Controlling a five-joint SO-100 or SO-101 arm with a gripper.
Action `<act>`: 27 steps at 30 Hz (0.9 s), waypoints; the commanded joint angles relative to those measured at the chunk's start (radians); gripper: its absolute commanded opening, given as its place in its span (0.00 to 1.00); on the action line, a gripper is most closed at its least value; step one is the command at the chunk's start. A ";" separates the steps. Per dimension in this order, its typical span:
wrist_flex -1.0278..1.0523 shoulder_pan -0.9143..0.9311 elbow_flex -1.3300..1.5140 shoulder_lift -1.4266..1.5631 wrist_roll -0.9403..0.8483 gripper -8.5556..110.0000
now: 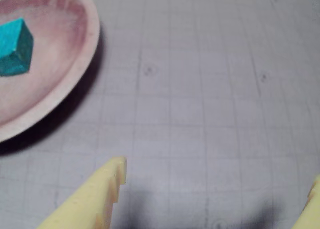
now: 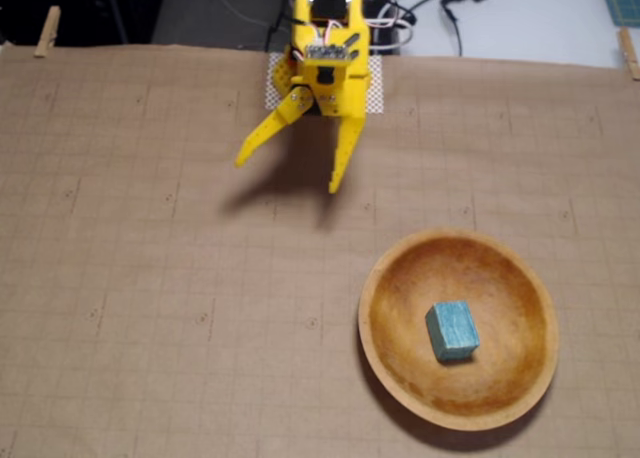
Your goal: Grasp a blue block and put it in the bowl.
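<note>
The blue block [image 2: 452,331] lies inside the bowl [image 2: 400,278], a little off the bowl's centre and touching its grained floor; nothing grips it. In the wrist view the same block [image 1: 14,47] sits in the bowl [image 1: 75,84] at the upper left corner of the frame. The gripper [image 2: 288,175] hangs well apart from the bowl, up and to the left of it in the fixed view, with its two yellow fingers [image 2: 345,148] spread wide and empty. In the wrist view the gripper [image 1: 220,189] shows only its fingertips [image 1: 107,186] at the bottom edge, far apart, over the gridded brown mat [image 2: 150,278] beside the bowl.
</note>
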 commanded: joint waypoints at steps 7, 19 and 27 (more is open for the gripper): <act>0.109 0.008 0.005 0.008 -0.021 0.47; 0.212 0.017 0.044 0.008 -0.034 0.20; 0.296 0.055 0.049 0.008 -0.092 0.07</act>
